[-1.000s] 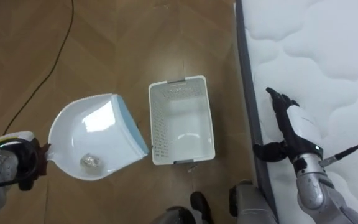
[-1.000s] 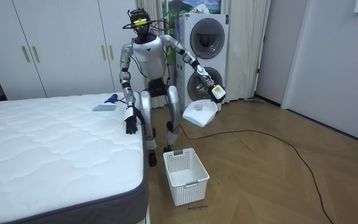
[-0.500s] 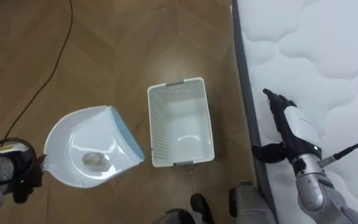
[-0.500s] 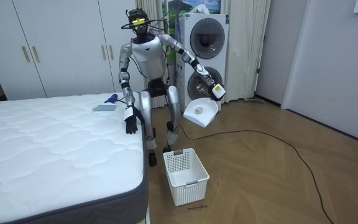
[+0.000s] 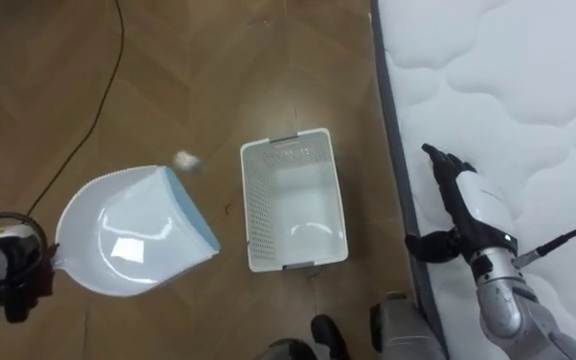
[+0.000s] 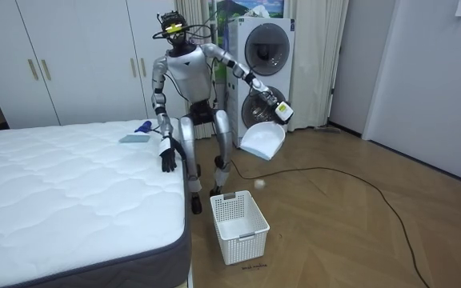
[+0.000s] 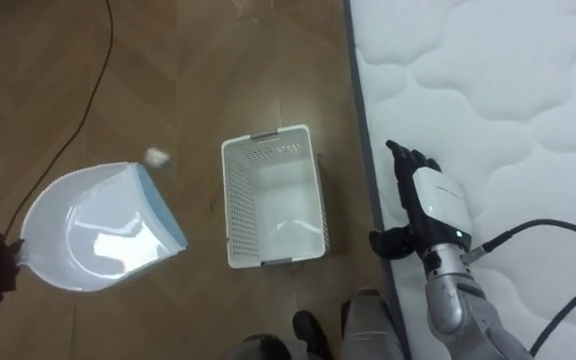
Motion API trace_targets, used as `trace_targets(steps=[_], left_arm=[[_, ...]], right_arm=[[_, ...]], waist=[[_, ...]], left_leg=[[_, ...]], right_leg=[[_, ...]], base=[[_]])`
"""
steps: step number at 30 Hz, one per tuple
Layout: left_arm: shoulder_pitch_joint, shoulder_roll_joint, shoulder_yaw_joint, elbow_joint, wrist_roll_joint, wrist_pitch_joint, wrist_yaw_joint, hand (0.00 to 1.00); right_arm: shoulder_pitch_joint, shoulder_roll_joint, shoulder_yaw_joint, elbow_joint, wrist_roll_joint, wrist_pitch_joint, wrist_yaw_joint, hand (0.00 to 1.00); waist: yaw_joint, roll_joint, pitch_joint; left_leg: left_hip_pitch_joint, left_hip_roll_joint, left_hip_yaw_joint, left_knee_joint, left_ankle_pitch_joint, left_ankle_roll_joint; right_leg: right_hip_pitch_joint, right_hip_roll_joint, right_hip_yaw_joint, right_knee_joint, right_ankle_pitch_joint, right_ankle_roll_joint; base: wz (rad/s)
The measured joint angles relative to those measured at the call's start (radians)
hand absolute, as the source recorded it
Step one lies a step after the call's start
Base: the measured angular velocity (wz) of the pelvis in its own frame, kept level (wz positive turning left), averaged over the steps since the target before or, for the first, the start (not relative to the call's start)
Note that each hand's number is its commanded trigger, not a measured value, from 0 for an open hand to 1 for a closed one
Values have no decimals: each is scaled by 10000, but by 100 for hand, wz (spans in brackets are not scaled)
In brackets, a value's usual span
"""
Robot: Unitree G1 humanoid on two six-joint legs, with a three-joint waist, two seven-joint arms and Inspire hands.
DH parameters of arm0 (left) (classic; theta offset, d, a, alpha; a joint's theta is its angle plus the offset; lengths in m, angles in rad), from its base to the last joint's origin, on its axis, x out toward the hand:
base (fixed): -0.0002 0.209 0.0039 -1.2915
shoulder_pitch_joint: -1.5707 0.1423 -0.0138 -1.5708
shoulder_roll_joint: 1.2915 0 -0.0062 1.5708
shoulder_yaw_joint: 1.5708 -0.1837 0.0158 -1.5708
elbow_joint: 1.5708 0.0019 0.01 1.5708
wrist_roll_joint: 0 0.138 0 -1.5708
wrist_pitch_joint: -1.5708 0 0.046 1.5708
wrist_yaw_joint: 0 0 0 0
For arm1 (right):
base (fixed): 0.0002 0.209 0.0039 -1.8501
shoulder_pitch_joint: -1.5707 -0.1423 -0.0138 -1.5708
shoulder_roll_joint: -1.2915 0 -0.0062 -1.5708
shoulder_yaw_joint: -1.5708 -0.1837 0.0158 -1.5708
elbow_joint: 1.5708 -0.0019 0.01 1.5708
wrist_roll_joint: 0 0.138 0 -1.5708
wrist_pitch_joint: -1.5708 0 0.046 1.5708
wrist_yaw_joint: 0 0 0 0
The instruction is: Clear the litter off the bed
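Observation:
My left hand point(image 5: 10, 272) is shut on the handle of a white dustpan point(image 5: 133, 235) with a blue lip, held out over the wooden floor; in the room view the dustpan point(image 6: 262, 141) tips downward from that hand point(image 6: 279, 111). A small crumpled grey wad point(image 5: 183, 160) is in the air past the lip, to the left of the white slatted basket point(image 5: 252, 215) on the floor. In the room view the wad point(image 6: 260, 183) hangs above and beside the basket point(image 6: 240, 226). My right hand point(image 5: 465, 195) rests open on the white mattress point(image 5: 538, 90) near its edge.
A black cable point(image 5: 96, 75) trails over the floor to the left. On the bed's far corner lie a flat pale blue item point(image 6: 134, 138) and a small blue thing point(image 6: 143, 126). Stacked washing machines point(image 6: 262, 64) and white wardrobes point(image 6: 70, 56) stand behind me.
The dustpan has swung left and tipped, and the grey wad that lay in it has left the pan and is now airborne beside the basket. The right hand has stayed put.

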State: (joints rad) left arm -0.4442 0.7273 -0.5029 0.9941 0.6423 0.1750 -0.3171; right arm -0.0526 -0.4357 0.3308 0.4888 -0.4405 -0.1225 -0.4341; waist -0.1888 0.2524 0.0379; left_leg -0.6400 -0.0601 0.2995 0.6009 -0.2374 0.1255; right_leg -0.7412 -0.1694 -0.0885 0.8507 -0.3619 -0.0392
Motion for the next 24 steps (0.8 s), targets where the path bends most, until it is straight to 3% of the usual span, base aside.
trace_targets(steps=[5,9,20,24], left_arm=[[-105,264,-121,-18,84,-1,-3,100],[-128,370,-121,-56,285,-1,-2,100],[-211,397,-242,-543,591,-16,34,100],[-209,395,-336,-560,548,-228,283,100]], right_arm=[[-79,3,0,-24,2,-146,-36,0],[-39,2,6,19,13,-243,-7,0],[-76,-3,81,94,52,-624,-14,0],[-89,-3,85,396,44,-978,-102,0]], waist=[[-51,293,23],[-73,358,43],[-250,410,93],[-291,297,182]], left_leg=[[259,-9,321,-238,1,4],[707,-58,566,-540,8,-7],[961,-36,1064,-864,2,-36],[1116,-25,1098,-902,15,-58]], right_leg=[[34,-36,179,17,-20,-10],[256,-40,378,1,-105,-21],[245,-34,568,-16,-179,-12],[408,-36,548,-91,-180,-14]], base=[[-11],[-12],[-4],[-1]])
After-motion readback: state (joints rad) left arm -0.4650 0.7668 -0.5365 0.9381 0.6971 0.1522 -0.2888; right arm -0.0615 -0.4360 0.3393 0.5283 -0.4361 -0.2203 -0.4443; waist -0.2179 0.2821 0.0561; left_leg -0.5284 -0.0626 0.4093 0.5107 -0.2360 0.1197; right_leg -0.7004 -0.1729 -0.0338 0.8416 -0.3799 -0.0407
